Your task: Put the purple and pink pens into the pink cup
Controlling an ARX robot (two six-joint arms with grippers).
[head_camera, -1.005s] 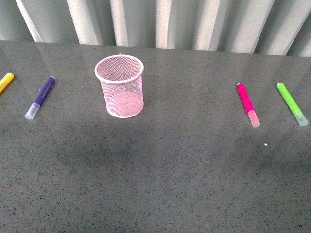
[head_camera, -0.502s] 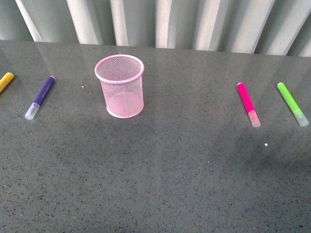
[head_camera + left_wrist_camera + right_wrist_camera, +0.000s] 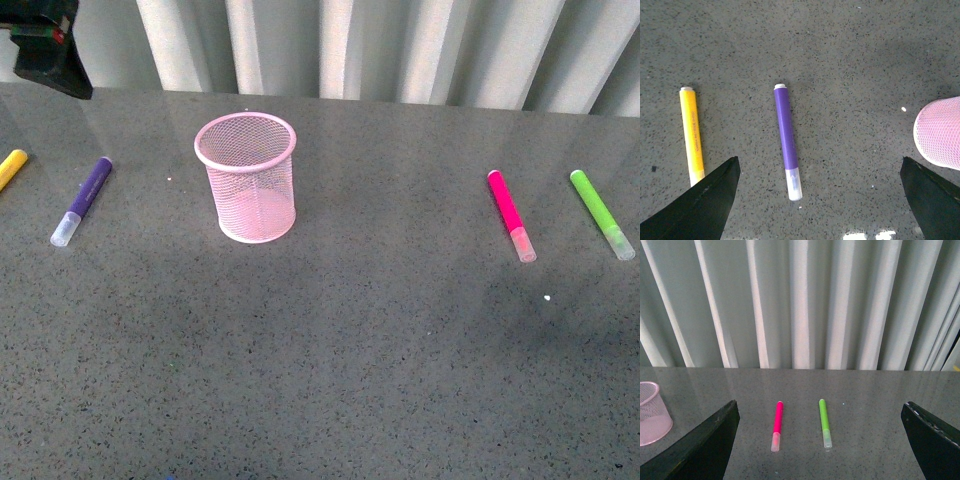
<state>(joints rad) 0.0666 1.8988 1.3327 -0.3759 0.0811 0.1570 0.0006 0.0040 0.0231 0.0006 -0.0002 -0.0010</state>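
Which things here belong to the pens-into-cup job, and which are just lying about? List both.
For the job:
purple pen, lying left of the cup
pink pen, lying right of the cup
pink cup, upright, no pen in it yet

Just lying about:
yellow marker, at the far left edge
lime-green marker, beyond the pink pen

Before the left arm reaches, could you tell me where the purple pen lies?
In the front view, the purple pen lies far left, between the yellow pen and the cup.
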